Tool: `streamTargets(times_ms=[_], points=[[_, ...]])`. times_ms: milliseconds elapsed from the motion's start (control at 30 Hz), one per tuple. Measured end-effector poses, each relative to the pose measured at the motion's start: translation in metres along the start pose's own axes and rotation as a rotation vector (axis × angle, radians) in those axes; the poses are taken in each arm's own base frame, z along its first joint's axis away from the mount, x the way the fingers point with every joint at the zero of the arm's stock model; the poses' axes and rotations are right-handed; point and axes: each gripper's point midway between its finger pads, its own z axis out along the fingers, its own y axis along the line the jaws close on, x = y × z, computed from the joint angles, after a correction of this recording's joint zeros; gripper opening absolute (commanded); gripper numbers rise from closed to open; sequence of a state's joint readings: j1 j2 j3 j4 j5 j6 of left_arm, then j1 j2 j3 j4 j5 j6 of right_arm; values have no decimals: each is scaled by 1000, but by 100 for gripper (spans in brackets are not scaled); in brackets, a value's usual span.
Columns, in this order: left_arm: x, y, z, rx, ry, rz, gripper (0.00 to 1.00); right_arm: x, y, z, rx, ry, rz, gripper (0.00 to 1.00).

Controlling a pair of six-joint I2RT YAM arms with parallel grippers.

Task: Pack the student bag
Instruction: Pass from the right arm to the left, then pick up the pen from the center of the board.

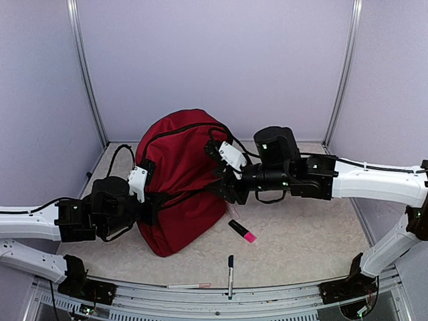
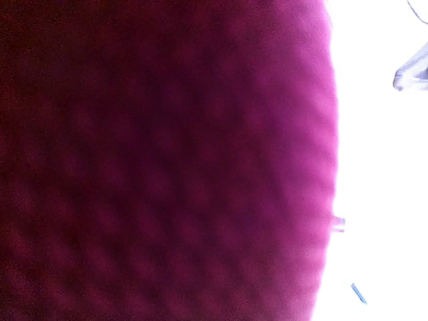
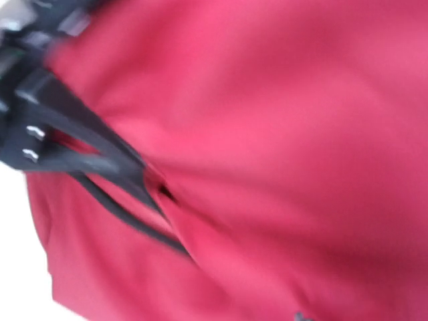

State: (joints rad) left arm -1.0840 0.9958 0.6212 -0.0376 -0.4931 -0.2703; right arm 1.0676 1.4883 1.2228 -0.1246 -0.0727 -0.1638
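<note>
The student bag, a large dark red backpack with black zippers and straps, stands on the left half of the table. My left gripper presses into its lower left side among black straps. Its fingers are hidden there, and the left wrist view is filled with blurred red fabric. My right gripper is against the bag's right side near the zipper line. The right wrist view shows red fabric and black straps, with black gripper fingers visible at the left. I cannot tell how the jaws of either gripper stand.
A black marker with a pink cap lies right of the bag. A dark pen and a pale pen lie near the front edge. Lilac walls close in the back and both sides.
</note>
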Motion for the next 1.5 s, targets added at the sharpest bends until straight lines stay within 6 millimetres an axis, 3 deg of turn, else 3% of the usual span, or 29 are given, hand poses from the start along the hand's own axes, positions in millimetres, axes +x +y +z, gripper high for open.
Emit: streamTargets(times_ms=[100, 200, 333, 433, 600, 800, 1067, 1267, 1500], points=[[1, 0, -1, -8, -3, -6, 0, 39, -25, -14, 56, 88, 187, 78], [1, 0, -2, -17, -5, -13, 0, 111, -43, -19, 146, 273, 362, 80], [1, 0, -2, -24, -7, -18, 0, 182, -39, -19, 212, 503, 482, 76], [2, 0, -3, -26, -7, -23, 0, 216, -33, -13, 220, 613, 522, 72], [2, 1, -4, -30, -6, -23, 0, 264, -20, 2, 197, 780, 556, 57], [2, 1, -5, -31, -6, -22, 0, 269, -18, 15, 174, 815, 565, 46], [2, 1, -5, -32, -6, -21, 0, 276, -14, 27, 187, 884, 527, 42], [2, 1, -5, -33, -6, -21, 0, 274, -11, 27, 184, 894, 507, 20], [2, 1, -5, -33, -6, -21, 0, 270, -10, 22, 176, 888, 501, 13]])
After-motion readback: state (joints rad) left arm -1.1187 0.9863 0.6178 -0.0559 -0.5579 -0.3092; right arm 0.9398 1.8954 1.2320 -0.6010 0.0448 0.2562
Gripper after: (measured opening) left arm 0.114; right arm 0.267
